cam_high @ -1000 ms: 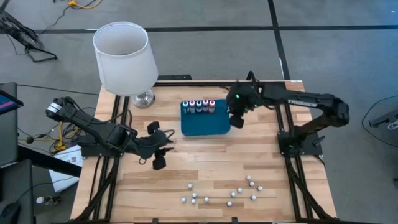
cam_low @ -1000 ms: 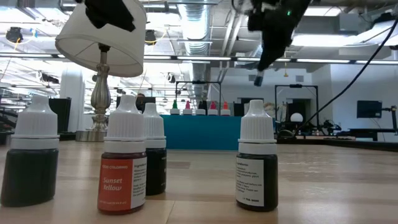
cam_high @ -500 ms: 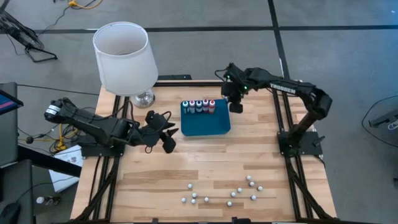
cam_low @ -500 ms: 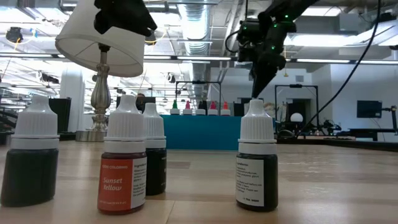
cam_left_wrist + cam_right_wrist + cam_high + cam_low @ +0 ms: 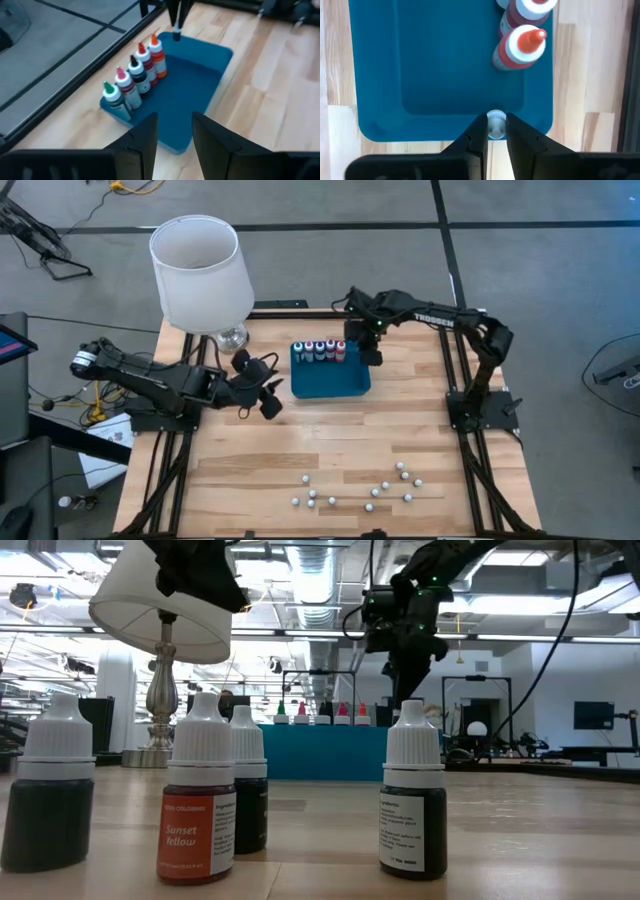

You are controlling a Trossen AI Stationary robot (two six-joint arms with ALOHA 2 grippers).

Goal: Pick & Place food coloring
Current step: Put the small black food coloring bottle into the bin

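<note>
Near edge of table [image 5: 250, 470]: loose scatter of small white-capped bottles [image 5: 370, 488], well apart from the tray. In the low view four of these stand upright in the foreground, one labelled orange bottle [image 5: 196, 795] among dark ones.

Mid table: left gripper [image 5: 268, 395] hangs just beside the tray's left edge, jaws spread with nothing between them; its fingers [image 5: 145, 137] frame the tray from that side.

Teal tray [image 5: 330, 380]: five bottles in a row [image 5: 320, 350] along its far edge, upright, coloured tips. Rest of the tray floor bare.

Right gripper [image 5: 370, 352] sits over the tray's far right corner, jaws pinching a small bottle with a white cap [image 5: 495, 123], next to the red-tipped end of the row.

Far left corner: lamp [image 5: 200, 275], white shade. Beyond, grey floor; open workshop with ceiling ducts in the low view.
</note>
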